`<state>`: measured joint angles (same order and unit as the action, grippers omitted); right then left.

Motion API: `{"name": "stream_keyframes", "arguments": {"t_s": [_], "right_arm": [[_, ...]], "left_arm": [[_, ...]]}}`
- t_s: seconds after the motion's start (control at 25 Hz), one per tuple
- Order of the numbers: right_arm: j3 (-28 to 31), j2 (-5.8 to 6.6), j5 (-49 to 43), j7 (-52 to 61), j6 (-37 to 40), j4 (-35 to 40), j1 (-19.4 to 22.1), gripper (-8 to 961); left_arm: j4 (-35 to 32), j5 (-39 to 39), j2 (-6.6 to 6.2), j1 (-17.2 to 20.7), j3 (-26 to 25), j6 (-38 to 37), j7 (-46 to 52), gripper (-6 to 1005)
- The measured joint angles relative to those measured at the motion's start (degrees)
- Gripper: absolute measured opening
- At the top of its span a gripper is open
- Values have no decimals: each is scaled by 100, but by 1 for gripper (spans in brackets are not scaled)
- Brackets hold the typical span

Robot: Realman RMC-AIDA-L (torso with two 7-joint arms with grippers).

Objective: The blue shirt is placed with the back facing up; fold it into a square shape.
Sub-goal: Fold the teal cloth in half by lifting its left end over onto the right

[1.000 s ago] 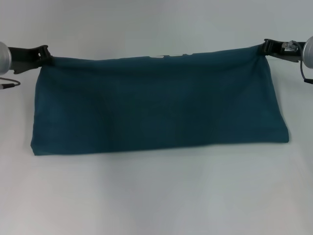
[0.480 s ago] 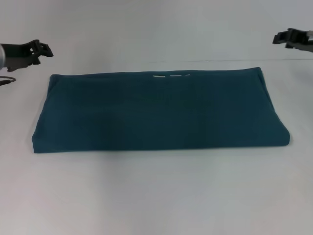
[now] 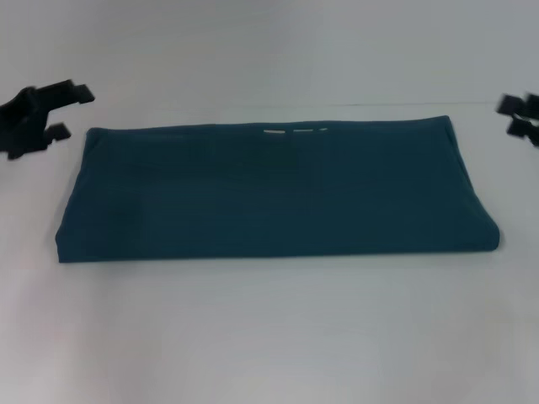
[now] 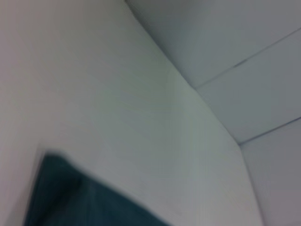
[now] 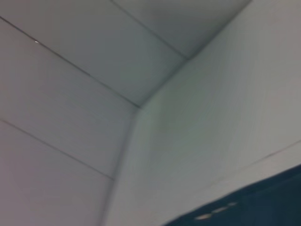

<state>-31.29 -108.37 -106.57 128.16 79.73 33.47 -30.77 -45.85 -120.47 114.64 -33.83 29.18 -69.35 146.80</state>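
Note:
The blue shirt (image 3: 278,189) lies folded into a wide flat band across the middle of the white table, with a sliver of white lettering at its far edge. A corner of the shirt (image 4: 80,197) shows in the left wrist view, and its edge (image 5: 254,202) in the right wrist view. My left gripper (image 3: 66,111) hovers open just off the shirt's far left corner, holding nothing. My right gripper (image 3: 515,116) hangs open off the far right corner, apart from the cloth.
The white table (image 3: 269,337) spreads around the shirt, with bare surface in front of it. A white wall (image 3: 269,42) rises behind the table.
Both grippers let go of the shirt's far corners, and the cloth dropped flat onto the table. The grippers then drew outward and slightly higher, away from the shirt.

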Motion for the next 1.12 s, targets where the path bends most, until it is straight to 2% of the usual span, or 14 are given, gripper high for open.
{"name": "stream_keyframes", "arguments": {"t_s": [0.08, 0.16, 0.24, 0.4, 0.64, 0.84, 1.0, 1.12], "right_arm": [[105, -108, 582, -287, 687, -193, 570, 594], [131, -133, 674, -326, 830, -262, 712, 630], [188, -195, 785, -385, 1030, -387, 949, 648], [227, -262, 795, -455, 1124, -444, 1128, 647], [189, -250, 777, -600, 1108, -457, 1066, 646], [131, -272, 757, -693, 1024, -461, 1014, 645], [96, -305, 752, -705, 910, -464, 1013, 644], [95, -315, 749, -708, 896, -465, 1014, 643]], "left_arm": [[3, 114, 9, 293, -172, -490, 119, 663], [20, 113, 53, 483, -359, -822, 244, 740], [72, 105, 113, 664, -509, -1040, 370, 884], [204, 133, 292, 1069, -645, -1086, 769, 888], [444, 143, 481, 1283, -692, -640, 1111, 890], [576, 392, 566, 1179, -707, -533, 949, 890], [646, 409, 568, 1030, -666, -212, 973, 890], [867, 247, 521, 974, -656, 149, 976, 890]]}}
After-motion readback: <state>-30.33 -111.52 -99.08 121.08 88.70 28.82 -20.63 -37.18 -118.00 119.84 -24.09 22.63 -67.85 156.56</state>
